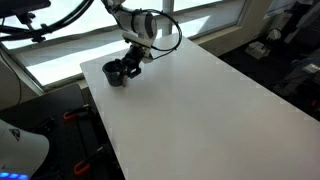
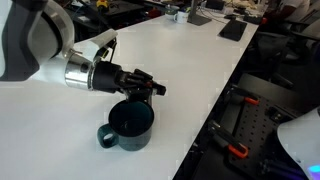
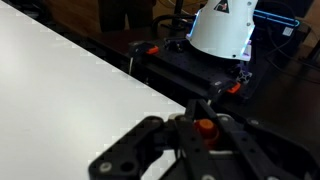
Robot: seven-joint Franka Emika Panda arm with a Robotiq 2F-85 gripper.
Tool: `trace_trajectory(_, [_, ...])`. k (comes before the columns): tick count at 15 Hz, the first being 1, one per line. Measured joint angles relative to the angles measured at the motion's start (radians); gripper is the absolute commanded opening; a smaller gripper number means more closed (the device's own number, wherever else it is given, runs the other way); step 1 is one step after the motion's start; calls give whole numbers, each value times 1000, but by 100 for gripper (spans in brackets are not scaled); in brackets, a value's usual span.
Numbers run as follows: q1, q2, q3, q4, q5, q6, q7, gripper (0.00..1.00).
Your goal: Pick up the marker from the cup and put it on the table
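Observation:
The dark cup [image 1: 115, 72] stands near a corner of the white table [image 1: 200, 100]; it also shows in an exterior view [image 2: 130, 125] with its handle away from the table edge. My gripper [image 2: 143, 87] hovers right beside the cup's rim, tilted over, and also shows in an exterior view [image 1: 132, 64]. In the wrist view the gripper [image 3: 205, 135] is shut on the marker [image 3: 205, 128], whose reddish-orange end shows between the fingers. The marker's dark body is hidden by the fingers. The table [image 3: 60, 90] fills the left of the wrist view.
A flat black object [image 2: 232, 30] lies at the table's far end, with small items behind it. A white robot base [image 3: 222, 30] and dark frames with orange clamps [image 2: 236, 152] stand off the table edge. Windows run behind the cup.

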State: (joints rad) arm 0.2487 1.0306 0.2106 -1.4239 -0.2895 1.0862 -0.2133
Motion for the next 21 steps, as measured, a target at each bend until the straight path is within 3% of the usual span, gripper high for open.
trace_trajectory(2, [0,32,0,44,3,-38,0,2])
trace_trajectory(3, [0,44,0,62,5,-52,0,31])
trace_trajectory(4, [0,55,1,81,5,-65,-1,11])
trace_trajectory(5, [0,64,2,96,5,-75,-5,16])
trace_trajectory(6, [0,71,2,108,5,-81,-16,49])
trace_trajectory(8, [0,79,2,117,5,-82,-19,64])
trace_trajectory(9, [0,82,2,117,5,-82,-19,46])
trace_trajectory(11, [0,83,2,116,5,-82,-19,62])
trace_trajectory(12, [0,83,2,116,5,-82,-19,64])
trace_trajectory(19, [1,83,2,116,5,-82,-19,64])
trace_trajectory(20, [1,83,2,116,5,-82,-19,89])
trace_trajectory(21, [1,83,2,116,5,-82,-19,90])
